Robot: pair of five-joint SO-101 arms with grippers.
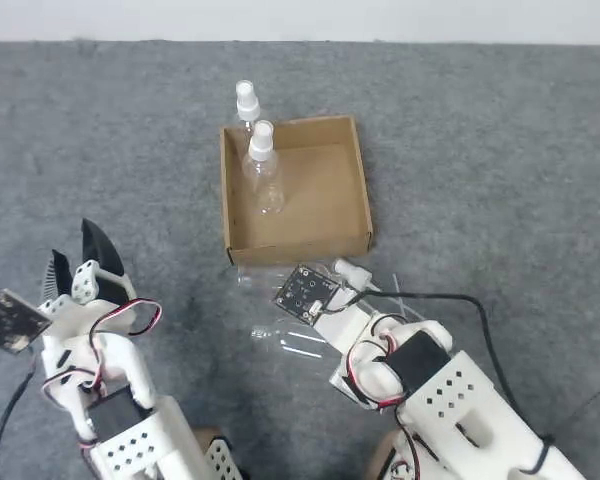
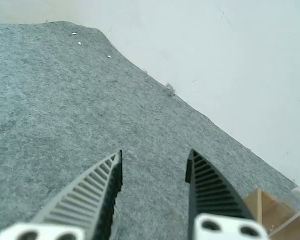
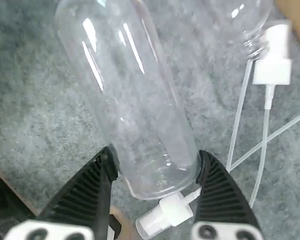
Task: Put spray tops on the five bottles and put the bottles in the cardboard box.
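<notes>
Cardboard box (image 1: 330,190) at centre of grey surface (image 1: 500,150). One capped bottle (image 1: 263,172) upright inside box at 10 o'clock corner; second capped bottle (image 1: 246,105) at same corner, inside or outside unclear. Left gripper (image 2: 155,160) at 8 o'clock of box, jaws spread over bare surface. Right gripper (image 3: 157,152) at 6 o'clock of box, jaws spread astride lying clear bottle (image 3: 135,100); contact unclear. Loose spray top (image 3: 272,60) beside it.

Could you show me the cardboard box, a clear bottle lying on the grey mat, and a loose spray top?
cardboard box (image 1: 325,200), high view, its bare floor
bottle (image 3: 135,100), right wrist view, middle of its clear side
spray top (image 3: 273,62), right wrist view, its white head
</notes>
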